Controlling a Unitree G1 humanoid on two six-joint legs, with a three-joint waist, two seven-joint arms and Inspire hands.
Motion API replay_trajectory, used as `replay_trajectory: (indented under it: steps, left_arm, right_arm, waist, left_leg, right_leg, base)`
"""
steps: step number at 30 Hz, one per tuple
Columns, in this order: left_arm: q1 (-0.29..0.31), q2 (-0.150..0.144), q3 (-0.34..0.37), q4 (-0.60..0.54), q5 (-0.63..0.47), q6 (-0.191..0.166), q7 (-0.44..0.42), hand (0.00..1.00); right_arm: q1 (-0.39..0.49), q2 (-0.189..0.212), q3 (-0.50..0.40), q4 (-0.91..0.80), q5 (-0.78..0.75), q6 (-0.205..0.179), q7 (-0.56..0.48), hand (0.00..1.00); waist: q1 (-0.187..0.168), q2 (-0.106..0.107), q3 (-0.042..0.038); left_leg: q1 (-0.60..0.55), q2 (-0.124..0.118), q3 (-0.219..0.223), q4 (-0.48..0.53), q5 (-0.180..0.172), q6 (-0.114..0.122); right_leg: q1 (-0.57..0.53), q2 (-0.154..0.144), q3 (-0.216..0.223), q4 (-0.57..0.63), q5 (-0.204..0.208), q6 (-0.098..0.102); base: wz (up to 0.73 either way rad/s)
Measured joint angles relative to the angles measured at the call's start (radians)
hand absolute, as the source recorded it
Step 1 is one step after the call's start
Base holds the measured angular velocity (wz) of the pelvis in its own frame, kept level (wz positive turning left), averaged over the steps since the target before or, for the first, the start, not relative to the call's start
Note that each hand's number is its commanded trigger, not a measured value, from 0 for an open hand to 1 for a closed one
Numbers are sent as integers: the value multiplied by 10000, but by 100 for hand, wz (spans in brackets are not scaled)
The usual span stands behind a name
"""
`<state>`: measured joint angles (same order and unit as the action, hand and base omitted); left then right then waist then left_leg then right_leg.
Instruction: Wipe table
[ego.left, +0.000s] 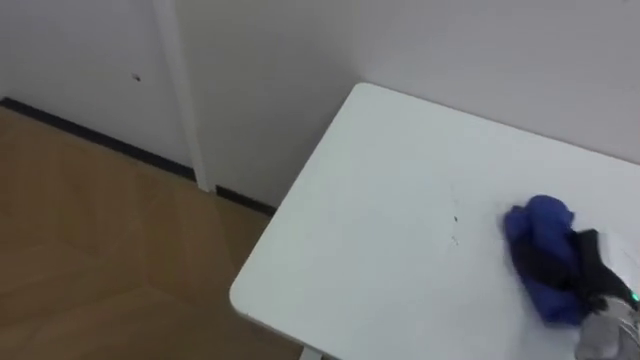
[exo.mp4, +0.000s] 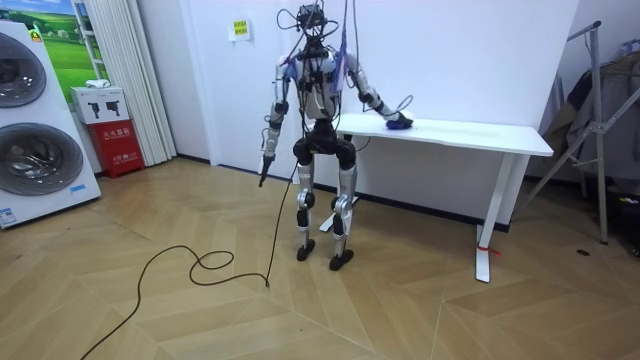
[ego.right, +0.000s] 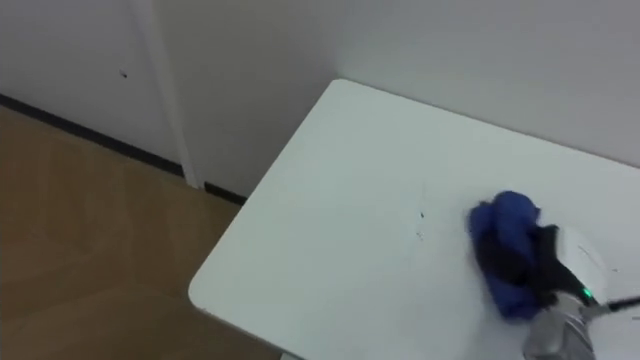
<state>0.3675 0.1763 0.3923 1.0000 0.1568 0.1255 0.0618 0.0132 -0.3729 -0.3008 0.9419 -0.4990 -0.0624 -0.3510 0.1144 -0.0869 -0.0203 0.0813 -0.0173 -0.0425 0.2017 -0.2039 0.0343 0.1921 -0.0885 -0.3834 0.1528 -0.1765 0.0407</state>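
Observation:
A crumpled blue cloth (ego.left: 545, 225) lies on the white table (ego.left: 380, 200) toward its left end, a little in from the back edge. My right hand (ego.left: 585, 270) comes in from the lower right, its dark fingers curled over the cloth's near part. In the room view I stand at the left end of the table (exo.mp4: 480, 135), facing the wall, right arm stretched out to the cloth (exo.mp4: 400, 122). My left hand (exo.mp4: 265, 152) hangs at my side. Two small dark specks (ego.left: 455, 222) mark the tabletop just left of the cloth.
The table's rounded left corner (ego.left: 245, 295) juts over the wooden floor (ego.left: 90, 250). A white wall with a dark baseboard (ego.left: 100, 140) runs behind. Two washing machines (exo.mp4: 30, 120) and a red box (exo.mp4: 118, 145) stand at the room view's left, a metal stand (exo.mp4: 600, 130) at its right.

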Motion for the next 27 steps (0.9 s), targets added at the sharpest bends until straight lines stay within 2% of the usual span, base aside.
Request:
replay_trajectory:
  steps: [2,4,6,7,8,9,10,11,12,13,14,15,16,18,19,20,21,22,23,25,27]
  left_arm:
    - [-4,-21,-75,-141,22,-6,26,0]
    - [-97,7,-383,-149,-107,-5,204,0]
    - [-284,-13,-897,-118,-96,3,231,0]
    - [-541,-83,-1211,-9,-89,13,210,0]
    - [-763,-171,-1353,120,-40,49,197,0]
    - [-825,-200,-1456,172,-30,71,197,0]
    - [-864,-229,-1666,209,-77,178,124,0]
    - [-935,-246,-1698,314,-107,263,70,0]
    - [-992,-246,-1697,354,-109,283,54,0]
    - [-1144,-245,-1719,389,-123,377,-18,0]
    - [-1279,-245,-1824,376,-159,409,-80,0]
    - [-1300,-242,-1863,373,-158,421,-91,0]
    - [-1298,-233,-1924,375,-164,467,-84,0]
    - [-942,-191,-1987,383,-292,525,-51,0]
    - [-655,-173,-1922,366,-324,627,-48,0]
    - [-379,-180,-1813,289,-395,740,-47,0]
    - [-249,-185,-1772,222,-416,754,-46,0]
    - [-100,-186,-1738,136,-427,739,-43,0]
    - [-11,-230,-1610,119,-392,660,-41,0]
    - [187,-263,-1464,116,-375,593,-12,0]
    - [194,-186,-1154,120,-375,448,4,0]
  right_arm:
    - [325,-210,-376,33,381,154,-88,100]
    - [250,-183,-305,-74,511,377,-221,100]
    - [-61,-105,2,-315,479,828,-325,100]
    - [-332,-10,261,-601,323,1301,-312,100]
    - [-675,246,583,-1086,128,1835,-233,100]
    - [-922,423,881,-1364,-35,2098,-128,100]
    - [-1448,764,1867,-2086,-340,2522,206,100]
    - [-2043,1112,2996,-2700,-635,2621,559,100]
    - [-2397,1249,3532,-2932,-765,2631,740,100]
    - [-3122,1401,4557,-3264,-1057,2535,1124,100]
    - [-3840,1418,5112,-3299,-1205,2310,1429,100]
    - [-4112,1421,5239,-3308,-1268,2233,1541,100]
    - [-4543,1420,5342,-3302,-1291,2139,1700,100]
    - [-4792,1389,5340,-3219,-1298,2024,1710,100]
    - [-4587,1373,5207,-3195,-1359,2017,1685,100]
    - [-4126,1343,5069,-3024,-1403,1934,1571,100]
    - [-3911,1309,5000,-2846,-1389,1850,1557,100]
    - [-3329,1263,4732,-2254,-1365,1711,1559,100]
    - [-2578,1260,4116,-2213,-1179,1154,1082,100]
    - [-2159,1187,3593,-2080,-1369,685,844,100]
    - [-1766,1040,2994,-1810,-1349,462,621,100]
  waist:
    - [-117,6,-4]
    - [-197,33,-7]
    - [-135,140,4]
    - [102,275,1]
    - [298,360,13]
    - [414,421,18]
    - [654,512,27]
    - [881,496,78]
    - [953,525,83]
    - [1152,490,181]
    - [1310,478,290]
    - [1405,456,289]
    - [1671,408,273]
    - [1893,363,260]
    - [1892,342,274]
    - [1799,249,244]
    - [1714,212,249]
    - [1595,193,244]
    - [1490,200,242]
    - [1107,207,242]
    - [801,228,241]
  left_leg:
    - [-12,7,10,51,-5,-16]
    - [3,43,135,56,10,-51]
    - [7,60,320,100,6,-81]
    - [5,133,519,109,-9,-106]
    - [-29,219,727,89,17,-147]
    - [-37,265,843,66,32,-171]
    - [-96,320,941,45,49,-196]
    - [-196,363,964,44,80,-233]
    - [-235,387,967,43,107,-262]
    - [-360,410,918,33,175,-314]
    - [-443,396,745,30,250,-340]
    - [-501,380,622,11,297,-343]
    - [-533,330,433,-86,407,-351]
    - [-525,255,168,-196,482,-349]
    - [-522,218,71,-184,479,-341]
    - [-517,206,33,-162,474,-331]
    - [-516,199,-27,-160,474,-331]
    - [-499,160,-57,-158,474,-330]
    - [-479,105,-10,-151,476,-328]
    - [-381,59,151,-152,473,-322]
    - [-265,51,199,-164,444,-279]
  right_leg:
    - [32,6,-27,4,4,5]
    - [-20,31,17,4,4,4]
    - [-83,81,170,21,41,-54]
    - [-216,121,362,96,85,-122]
    - [-432,155,547,263,112,-167]
    - [-573,179,650,357,122,-189]
    - [-821,247,736,440,189,-319]
    - [-1032,309,724,461,246,-412]
    - [-1108,332,721,491,251,-443]
    - [-1226,360,687,488,236,-506]
    - [-1276,367,560,382,218,-540]
    - [-1293,372,470,301,213,-540]
    - [-1311,331,299,279,175,-530]
    - [-1145,320,61,133,156,-507]
    - [-1009,280,-142,76,133,-465]
    - [-855,182,-353,11,117,-437]
    - [-782,158,-440,1,93,-398]
    - [-663,114,-450,-8,60,-343]
    - [-596,53,-377,0,19,-276]
    - [-496,-6,-272,-33,-22,-208]
    - [-402,-13,-147,-29,-37,-184]
  base:
    - [-15]
    - [-24]
    - [-39]
    - [-56]
    - [-65]
    - [-77]
    - [-82]
    - [-69]
    - [-26]
    - [23]
    - [47]
    - [67]
    - [63]
    - [50]
    - [55]
    - [64]
    - [70]
    - [60]
    - [45]
    - [-4]
    - [-14]
